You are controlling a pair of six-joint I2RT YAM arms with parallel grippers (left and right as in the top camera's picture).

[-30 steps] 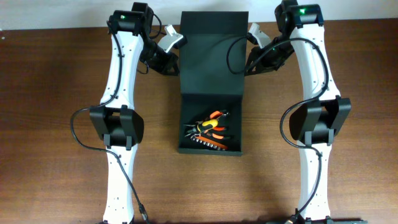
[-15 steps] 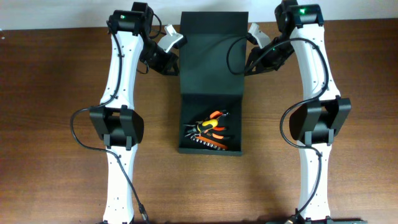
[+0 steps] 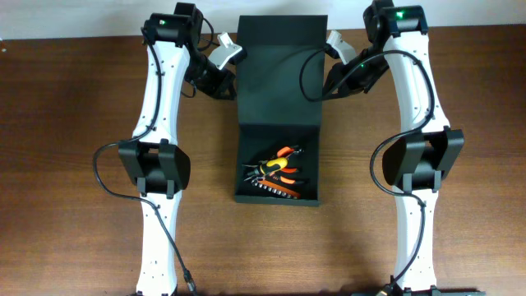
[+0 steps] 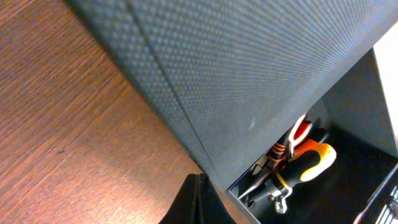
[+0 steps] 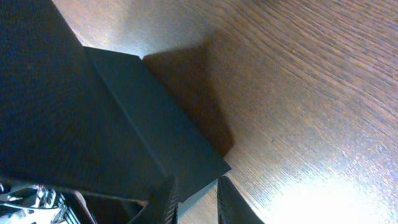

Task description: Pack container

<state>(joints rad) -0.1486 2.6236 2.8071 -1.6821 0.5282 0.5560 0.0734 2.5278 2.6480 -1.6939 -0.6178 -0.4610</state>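
- Container (image 3: 275, 138) stands in the middle of the desk (image 3: 74, 164), between the two arms; its lid (image 3: 279, 70) is open toward the far side, and hand tools with orange handles (image 3: 278, 174) lie in the near part of the box
- The step in hand is, as I judge, to bring the lid over and close it
- The right tool (image 3: 335, 48) is at the right edge of the lid; in the right wrist view its fingers (image 5: 163, 198) stand slightly open at this edge and do not pinch it
- The left tool (image 3: 226, 56) is at the left edge; only one dark finger (image 4: 194, 200) shows beside the lid, as the two are pressed together
- To do it well, both arms should move at the same pace along the arc around the hinge, so the lid does not twist and the box does not slide
- The desk is brown wood with visible grain and some glare; a pale strip runs beyond its far edge
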